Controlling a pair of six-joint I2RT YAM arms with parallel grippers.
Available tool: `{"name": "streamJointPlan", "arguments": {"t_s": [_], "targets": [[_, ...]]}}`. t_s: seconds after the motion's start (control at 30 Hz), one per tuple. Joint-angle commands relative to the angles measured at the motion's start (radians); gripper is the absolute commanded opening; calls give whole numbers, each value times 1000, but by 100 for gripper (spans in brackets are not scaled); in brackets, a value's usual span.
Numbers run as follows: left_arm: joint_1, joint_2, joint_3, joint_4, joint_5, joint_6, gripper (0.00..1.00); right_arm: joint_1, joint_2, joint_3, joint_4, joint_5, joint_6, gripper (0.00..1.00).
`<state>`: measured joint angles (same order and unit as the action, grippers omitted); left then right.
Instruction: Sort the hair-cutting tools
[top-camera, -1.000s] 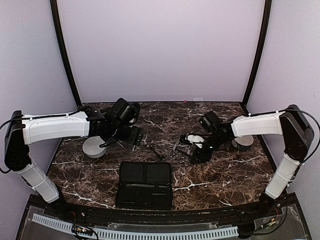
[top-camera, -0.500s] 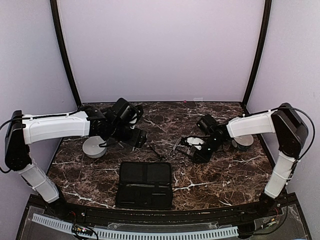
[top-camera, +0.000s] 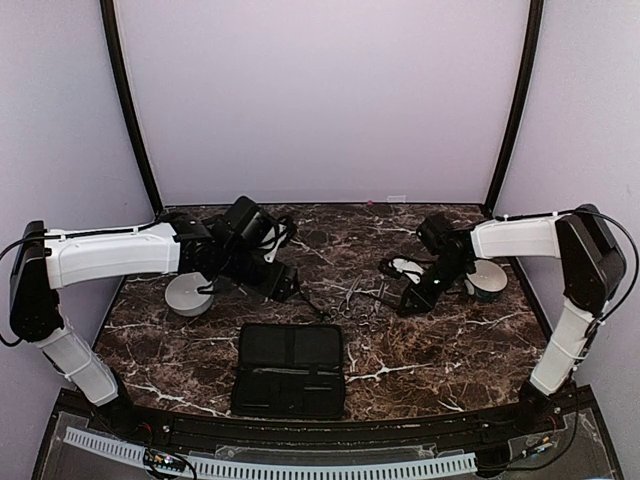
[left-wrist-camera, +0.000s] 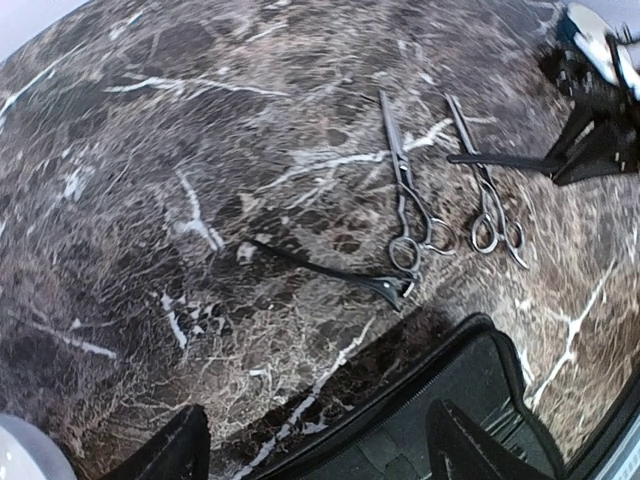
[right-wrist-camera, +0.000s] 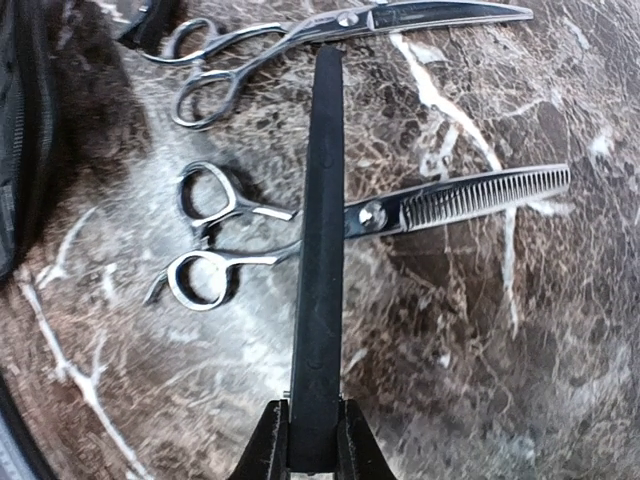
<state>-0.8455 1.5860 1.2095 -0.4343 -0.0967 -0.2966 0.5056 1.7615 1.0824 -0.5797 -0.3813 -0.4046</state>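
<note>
Since the earlier frame the right arm has drawn back toward the right of the overhead view and its jaws have closed, while the left arm has eased a little toward the centre.

The right hand (right-wrist-camera: 313, 435) is now pinched narrow on the near end of a dark comb strip (right-wrist-camera: 322, 230). In its wrist view the strip runs straight up the middle of the frame and crosses over the toothed scissors (right-wrist-camera: 450, 200). A second pair, the plain scissors (right-wrist-camera: 400, 18), lies along the top edge. Whether the strip is clear of the desk (top-camera: 450, 350) or resting on the scissors, I cannot tell.

The left hand (left-wrist-camera: 320, 445) is spread wide and holds nothing. It hangs over a dark clip (left-wrist-camera: 330, 272) lying in the middle of its wrist view, just left of the scissor rings. The black case (top-camera: 292, 368) lies open at the lower centre of the overhead view. One white bowl (top-camera: 185, 295) sits at the left and another white bowl (top-camera: 490, 282) at the right, just beyond the right arm.

The step in hand looks like the pick-up of the strip, with the grasp made and the carry not begun. The next move probably calls for a clean lift so the strip does not drag the scissors under it, then a swing to the right-hand bowl, if that is where combs go. The left hand would need to come down onto the clip before it closes.
</note>
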Motion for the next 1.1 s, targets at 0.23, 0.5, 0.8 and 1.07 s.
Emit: {"name": "streamJointPlan", "arguments": {"t_s": [0.23, 0.5, 0.8, 1.07], "targets": [[-198, -77, -41, 109, 71, 653, 59, 5, -73, 61, -287, -393, -126, 1], [-247, -92, -14, 204, 153, 881, 58, 74, 4, 168, -447, -535, -213, 1], [-327, 66, 173, 70, 86, 1035, 44, 120, 44, 228, -491, -586, -206, 0], [-356, 156, 264, -7, 73, 1085, 39, 136, 55, 232, -505, -597, -210, 0]]}}
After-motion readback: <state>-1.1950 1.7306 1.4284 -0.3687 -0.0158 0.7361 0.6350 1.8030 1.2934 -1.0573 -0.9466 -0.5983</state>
